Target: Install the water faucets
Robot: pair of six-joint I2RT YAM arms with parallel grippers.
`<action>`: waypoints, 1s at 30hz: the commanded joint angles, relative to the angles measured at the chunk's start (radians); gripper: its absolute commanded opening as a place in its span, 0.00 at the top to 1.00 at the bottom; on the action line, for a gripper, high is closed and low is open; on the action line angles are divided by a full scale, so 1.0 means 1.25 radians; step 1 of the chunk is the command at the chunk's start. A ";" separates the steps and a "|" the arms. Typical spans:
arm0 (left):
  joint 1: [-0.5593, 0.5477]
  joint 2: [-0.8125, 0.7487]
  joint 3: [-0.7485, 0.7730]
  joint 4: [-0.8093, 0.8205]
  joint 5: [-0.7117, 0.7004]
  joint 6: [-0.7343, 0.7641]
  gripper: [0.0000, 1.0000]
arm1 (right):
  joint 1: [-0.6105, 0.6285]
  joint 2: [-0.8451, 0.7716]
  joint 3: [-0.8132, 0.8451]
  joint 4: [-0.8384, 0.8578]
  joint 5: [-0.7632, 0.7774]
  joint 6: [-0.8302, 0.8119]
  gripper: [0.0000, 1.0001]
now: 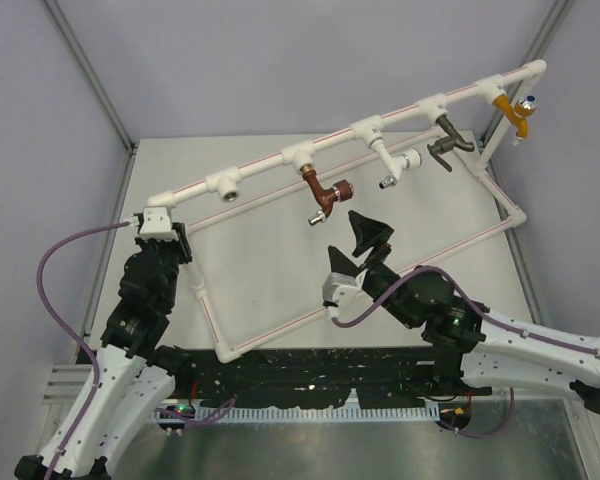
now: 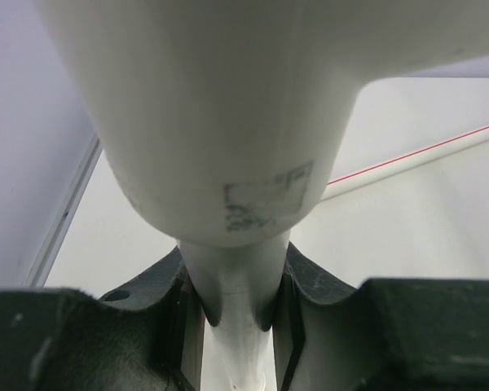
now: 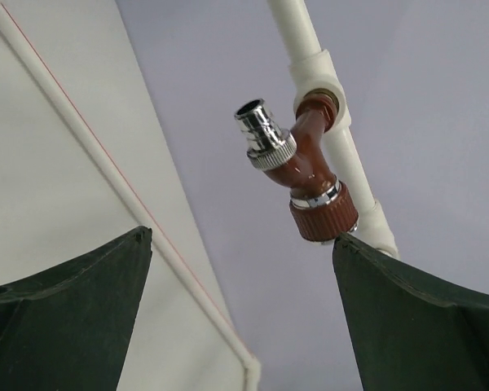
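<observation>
The reddish-brown faucet (image 1: 325, 195) hangs from a tee (image 1: 302, 158) on the upper rail of the white pipe frame (image 1: 270, 195), with its threaded end in the tee. My right gripper (image 1: 355, 245) is open and empty, just in front of and below the faucet. In the right wrist view the faucet (image 3: 306, 159) shows its chrome spout and ribbed dark-red knob (image 3: 322, 216). The knob sits just above the right fingertip of the gripper (image 3: 240, 236). My left gripper (image 1: 160, 235) is shut on the frame's pipe below the left corner elbow (image 2: 220, 106); its fingers (image 2: 167, 293) clamp the pipe (image 2: 236, 285).
An open tee (image 1: 225, 185) sits left of the faucet. Further right on the rail hang a white tap (image 1: 400, 165), a dark bronze-grey tap (image 1: 448, 145) and an orange tap (image 1: 518, 112). The frame's lower pipe (image 1: 310, 318) crosses behind the right arm.
</observation>
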 commanded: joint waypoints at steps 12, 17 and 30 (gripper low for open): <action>-0.012 -0.004 0.000 -0.002 0.048 0.053 1.00 | 0.024 0.177 -0.017 0.432 0.077 -0.524 0.03; -0.012 -0.009 -0.002 -0.002 0.047 0.053 1.00 | 0.002 0.217 0.012 0.425 0.048 -0.540 0.10; -0.012 -0.020 -0.005 -0.004 0.044 0.055 1.00 | -0.082 0.294 0.058 0.428 -0.023 -0.560 0.24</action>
